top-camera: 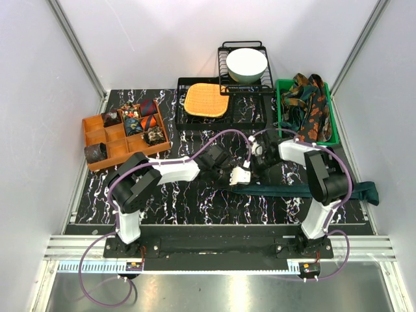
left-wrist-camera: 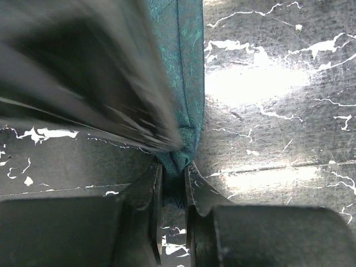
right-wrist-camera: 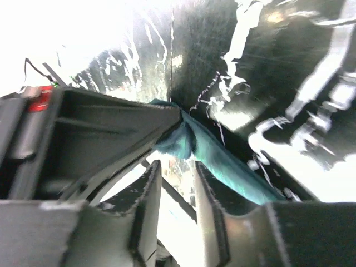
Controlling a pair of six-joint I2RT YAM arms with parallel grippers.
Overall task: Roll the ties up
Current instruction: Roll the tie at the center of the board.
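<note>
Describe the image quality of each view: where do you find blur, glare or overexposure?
Top external: sharp and evenly lit, the teal tie clear on the marbled table. Left wrist: motion blur smears a dark shape at upper left, and glare whitens the table at right. Right wrist: the upper left corner is blown out white, and the table's veins streak at right.

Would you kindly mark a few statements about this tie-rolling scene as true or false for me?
1. The left gripper is shut on the teal tie. True.
2. The white bowl sits in the green bin. False: it sits in the wire rack.
3. The orange mat lies in the black tray. True.
4. The green bin holds no ties. False: patterned ties lie in it.
5. The orange organizer holds rolled ties. True.
</note>
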